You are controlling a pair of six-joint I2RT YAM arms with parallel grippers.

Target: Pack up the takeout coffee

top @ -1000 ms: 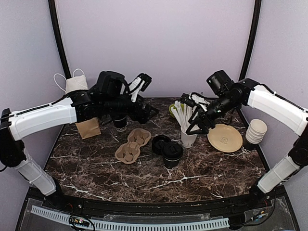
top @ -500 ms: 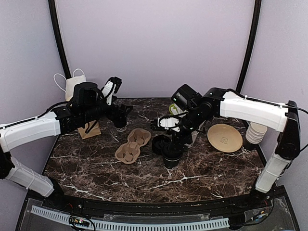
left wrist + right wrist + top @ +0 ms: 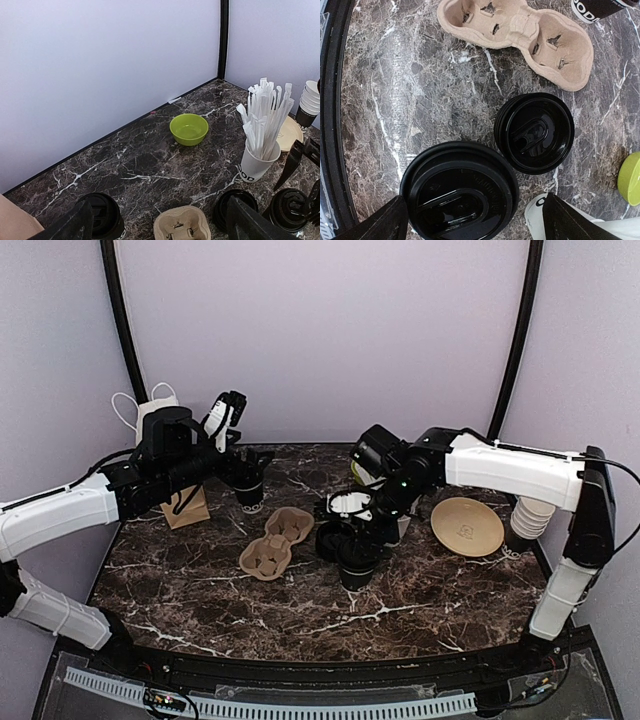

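One takeout coffee, a black cup with a black lid, stands mid-table; in the right wrist view its lid fills the space between the fingers. My right gripper hangs open just above it, a finger on each side. A second takeout coffee stands at the back left and shows beside my left finger. My left gripper is open above it, holding nothing. A brown pulp cup carrier lies between the two cups.
A stack of black lids lies beside the carrier. Behind it stand a white straw cup and a green bowl. A tan plate and stacked lidless cups sit right. A brown paper bag stands back left.
My right arm swung left from the straw cup to above the middle coffee and opened wider. My left arm drew back to the left, over the back-left coffee.
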